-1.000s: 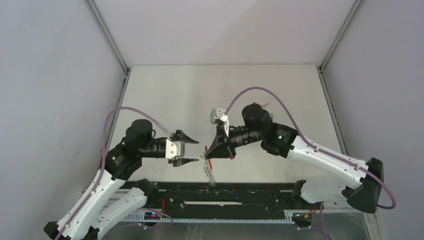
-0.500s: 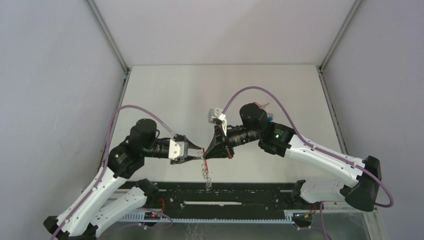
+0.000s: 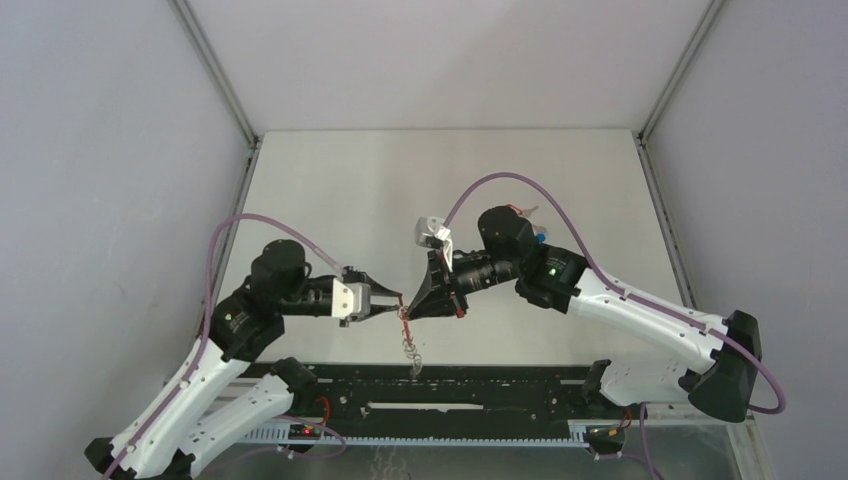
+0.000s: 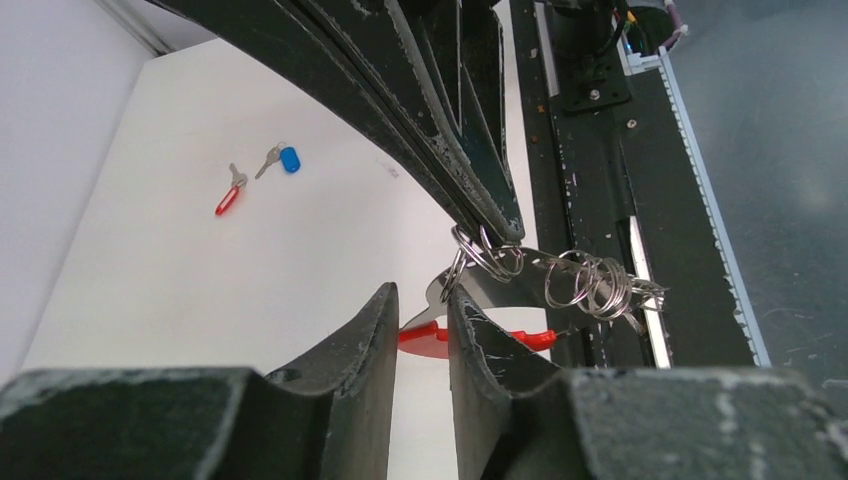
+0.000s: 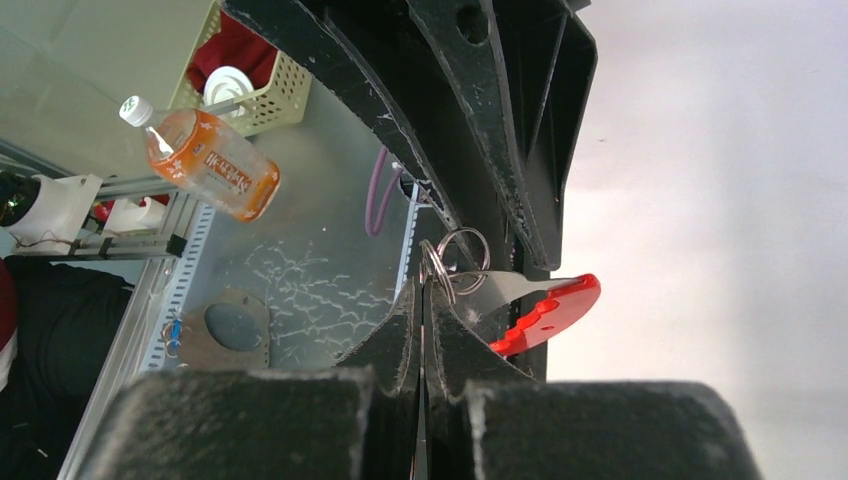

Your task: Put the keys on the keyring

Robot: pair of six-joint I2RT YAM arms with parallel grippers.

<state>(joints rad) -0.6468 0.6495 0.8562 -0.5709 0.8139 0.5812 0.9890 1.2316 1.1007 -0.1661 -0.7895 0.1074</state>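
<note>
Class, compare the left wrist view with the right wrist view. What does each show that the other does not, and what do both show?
Only the left wrist view shows the two keys, the red-tagged key and the blue-tagged key, lying on the table away from the arms. Only the right wrist view shows an orange bottle and a yellow basket in the background. Both show the keyring: its silver rings are pinched by the right gripper, and its red band hangs beyond the fingertips of the left gripper.
</note>
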